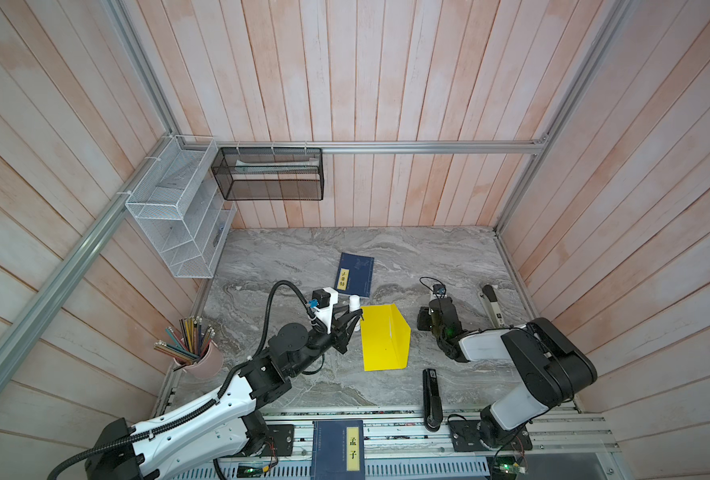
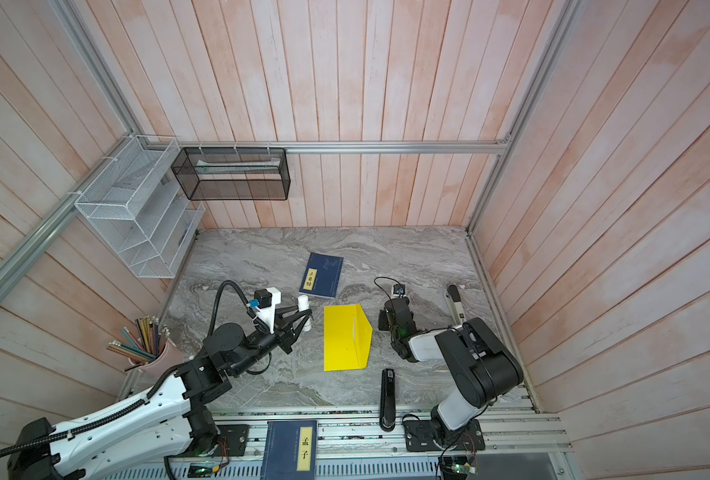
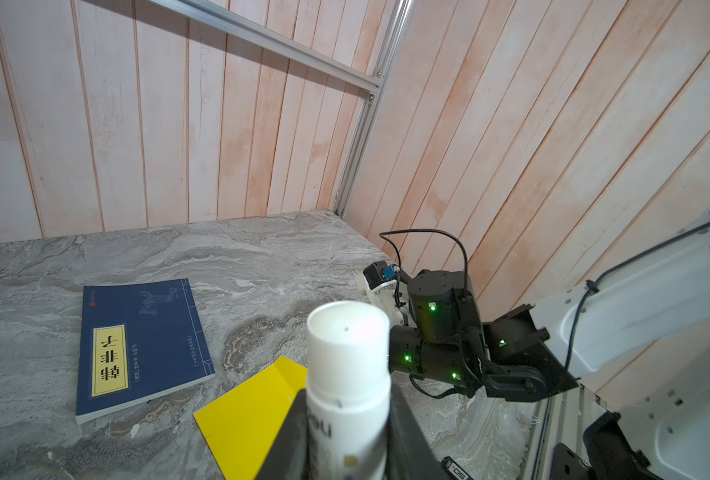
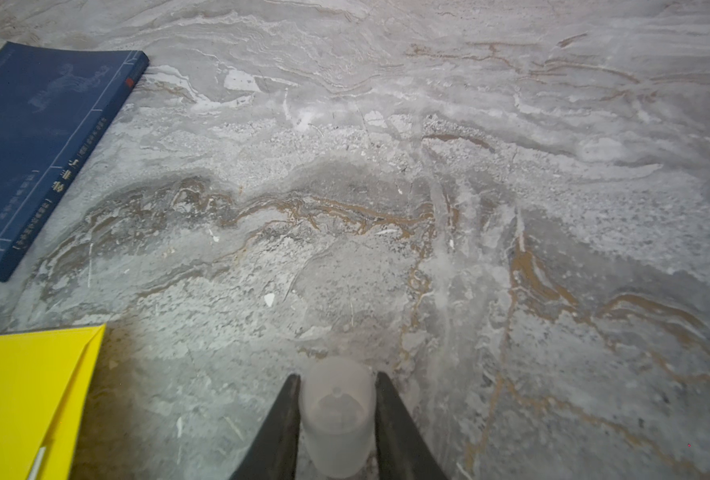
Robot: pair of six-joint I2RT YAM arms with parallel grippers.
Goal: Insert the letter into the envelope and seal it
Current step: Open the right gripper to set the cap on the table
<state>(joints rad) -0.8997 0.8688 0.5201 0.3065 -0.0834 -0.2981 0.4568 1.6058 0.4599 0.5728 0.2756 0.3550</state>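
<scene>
The yellow envelope (image 1: 380, 340) (image 2: 342, 338) lies flat mid-table, its flap (image 1: 401, 332) tilted up along the right side. It also shows in the wrist views (image 3: 245, 415) (image 4: 20, 395). The letter is out of view. My left gripper (image 1: 355, 320) (image 2: 305, 318) (image 3: 347, 399) hovers just left of the envelope, shut on a white glue stick (image 3: 347, 353) that points upward. My right gripper (image 4: 336, 382) is low over the marble to the right of the envelope, its body (image 1: 440, 320) hiding the fingers in both top views. Its fingers hug a translucent cap (image 4: 336, 415).
A dark blue book (image 1: 355, 274) lies behind the envelope. A black stapler (image 1: 431, 399) sits at the front, a silver tool (image 1: 492, 305) by the right wall, a pencil cup (image 1: 203, 357) at the left. Another blue book (image 1: 338, 451) rests on the front rail. Wire racks (image 1: 178, 208) hang on the wall.
</scene>
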